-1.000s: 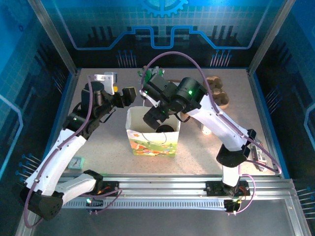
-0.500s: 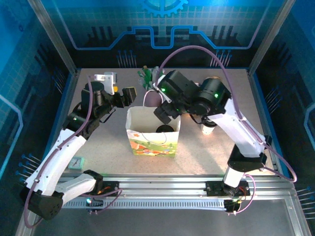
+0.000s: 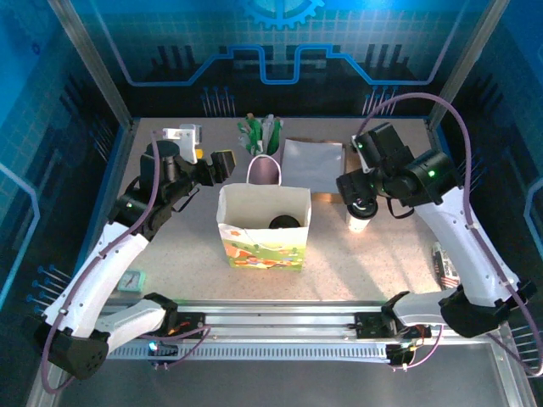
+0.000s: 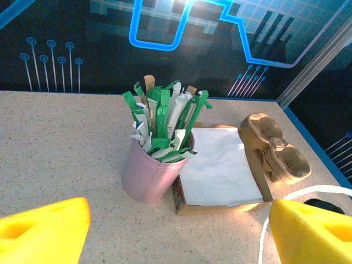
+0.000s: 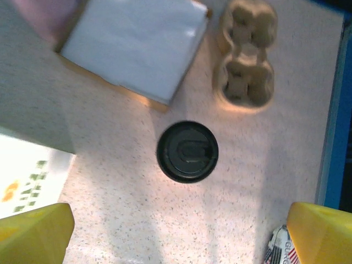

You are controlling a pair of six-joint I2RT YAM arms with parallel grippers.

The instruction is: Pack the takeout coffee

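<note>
Takeout coffee [image 5: 187,152] stands on the tabletop [image 5: 126,220] beside the paper bag [image 3: 265,244]; its black lid [image 5: 188,144] hides the cup wall (wrist view from above). Left fingers [image 4: 44,228] and right fingers [image 5: 33,231] both spread wide, empty, cut off at frame edges.

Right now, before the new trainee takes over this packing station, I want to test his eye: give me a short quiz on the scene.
1. True or false: the black-lidded white paper cup below the right hand stands on the speckled table, outside the tall white paper bag.
2. What fills the pink cup? A green-and-white sticks; B napkins; C lids.
3. Complete: the right hand's jaws stand ____.
Key: 1 true; 2 A; 3 open.
</note>
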